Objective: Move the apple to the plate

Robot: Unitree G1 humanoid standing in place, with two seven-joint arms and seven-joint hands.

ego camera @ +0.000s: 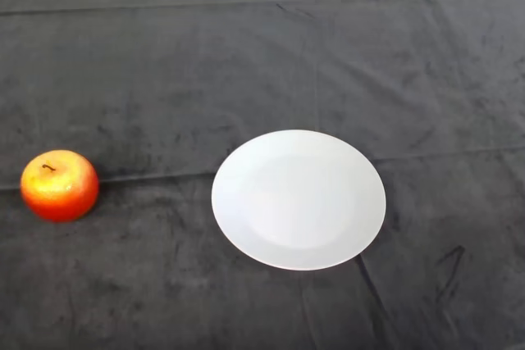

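apple (59,185) glowing red-orange with a yellow patch up top and a dark stem, plate (299,199) plain white, cloth (246,63) charcoal grey with creases.

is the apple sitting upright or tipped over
Upright: the apple rests on the dark cloth with its stem pointing up, left of the plate.

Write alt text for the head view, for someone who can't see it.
A red-and-yellow apple sits stem-up on a dark cloth at the left edge, apart from an empty white plate near the center. No part of the robot shows.
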